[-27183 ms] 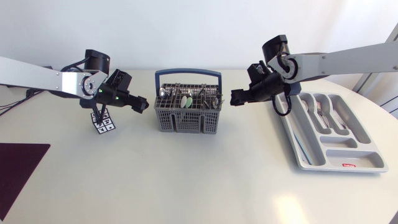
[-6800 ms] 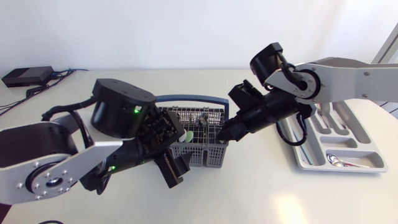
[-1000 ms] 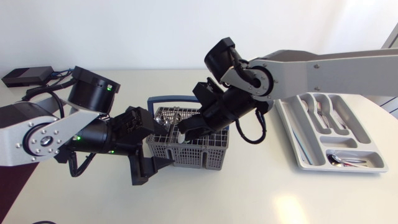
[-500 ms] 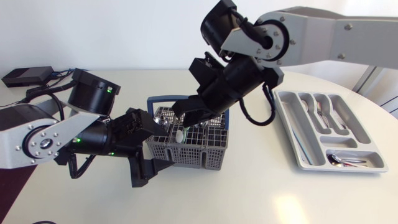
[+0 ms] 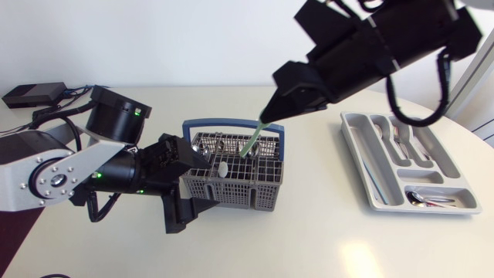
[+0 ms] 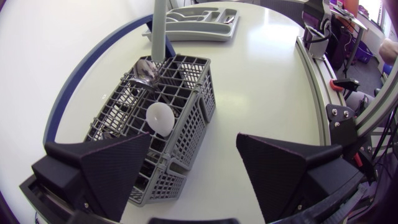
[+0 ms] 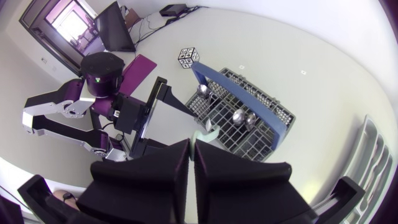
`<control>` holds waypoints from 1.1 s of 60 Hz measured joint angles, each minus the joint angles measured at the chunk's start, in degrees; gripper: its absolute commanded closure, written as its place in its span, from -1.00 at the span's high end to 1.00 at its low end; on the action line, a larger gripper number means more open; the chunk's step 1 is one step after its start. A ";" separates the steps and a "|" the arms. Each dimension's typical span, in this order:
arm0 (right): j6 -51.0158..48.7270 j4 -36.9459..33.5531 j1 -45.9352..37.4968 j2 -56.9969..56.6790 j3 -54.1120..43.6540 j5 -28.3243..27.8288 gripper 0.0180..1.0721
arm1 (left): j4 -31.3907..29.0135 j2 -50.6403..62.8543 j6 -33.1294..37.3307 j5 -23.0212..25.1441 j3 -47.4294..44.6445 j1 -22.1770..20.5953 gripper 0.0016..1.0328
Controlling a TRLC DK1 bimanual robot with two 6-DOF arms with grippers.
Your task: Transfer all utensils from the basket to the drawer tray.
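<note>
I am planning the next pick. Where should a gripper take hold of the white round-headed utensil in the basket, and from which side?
Probably take the white utensil by its round head, coming down from above. Only the head stands clear of the basket; the grid walls enclose the rest, so a side approach looks blocked.

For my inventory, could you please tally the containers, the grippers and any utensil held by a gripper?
Grey slotted basket with blue handle: 1
Grey moulded drawer tray: 1
Matte black grippers, left gripper and right gripper: 2
Pale green utensil in the right gripper: 1
Total: 5
</note>
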 measured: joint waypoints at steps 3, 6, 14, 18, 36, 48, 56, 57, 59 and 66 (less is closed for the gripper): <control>-0.44 -0.63 -2.21 -2.14 -1.20 -0.07 -0.89 | 0.00 0.00 -0.02 0.00 0.02 -0.13 0.86; -1.01 -1.40 -4.90 -4.17 -3.06 0.31 -0.89 | 0.00 0.00 -0.02 0.00 0.00 -0.22 0.86; -3.72 -3.96 -12.83 -7.15 -9.38 4.57 -0.89 | 0.00 0.00 -0.02 0.00 0.00 -0.22 0.86; -5.35 -4.37 -17.14 -8.02 -13.81 8.22 -0.89 | 0.00 0.00 -0.02 0.00 0.00 -0.26 0.86; -15.43 4.74 -32.63 -16.15 -29.73 27.34 -0.89 | -0.02 0.00 -0.02 0.00 0.02 -0.63 0.86; -24.04 18.91 -45.29 -16.39 -38.97 36.59 -0.88 | -0.04 0.00 -0.02 -0.02 0.02 -0.96 0.86; -27.43 26.67 -52.94 -12.15 -40.46 38.32 -0.88 | -0.07 -0.11 -0.02 -0.02 0.02 -0.96 0.86; -27.67 27.36 -53.44 -11.52 -40.57 38.53 -0.88 | -0.07 -0.13 -0.02 -0.02 0.02 -0.96 0.86; -28.30 29.14 -54.29 -9.94 -40.94 39.30 -0.88 | -0.07 -0.31 -0.02 -0.02 0.02 -0.96 0.86; -29.14 32.81 -55.08 -5.62 -42.42 40.61 -0.79 | -0.48 -0.96 -0.02 0.00 0.02 -0.96 0.86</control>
